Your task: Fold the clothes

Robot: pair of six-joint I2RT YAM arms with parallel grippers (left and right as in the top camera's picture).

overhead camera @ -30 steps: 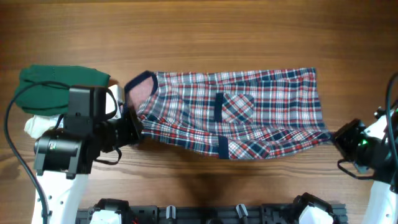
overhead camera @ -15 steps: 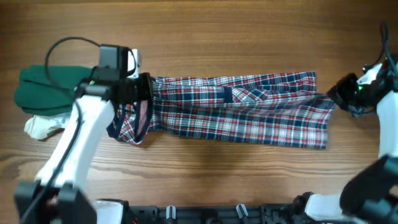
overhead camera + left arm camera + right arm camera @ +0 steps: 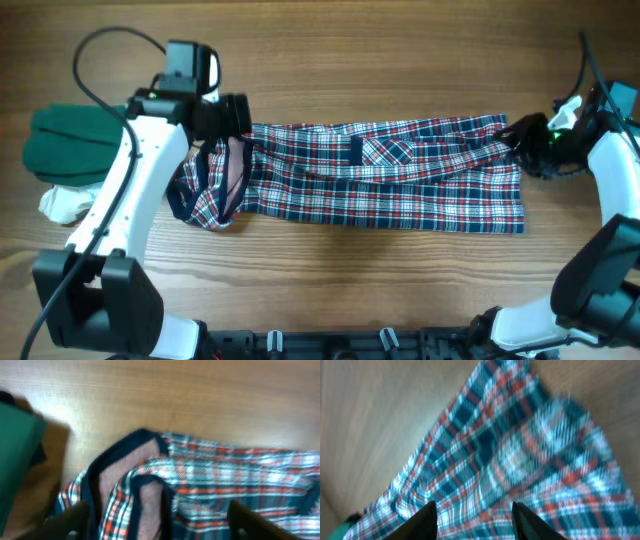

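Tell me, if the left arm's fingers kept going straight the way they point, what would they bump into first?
Probably the plaid shirt: its navy-edged collar end lies straight ahead between the open left fingers, though depth is unclear.

A wooden table [image 3: 400,60] fills the whole overhead view. It is a warm mid-brown, and its grain runs from 9 o'clock to 3 o'clock in long darker and lighter streaks. The top is smooth with a dull sheen. The light is soft and even, and shadows on the wood are faint with blurred edges. Along the edge at 6 o'clock runs a black rail [image 3: 330,343] with pale clips. In the left wrist view the wood looks paler, brightest toward 12 o'clock.
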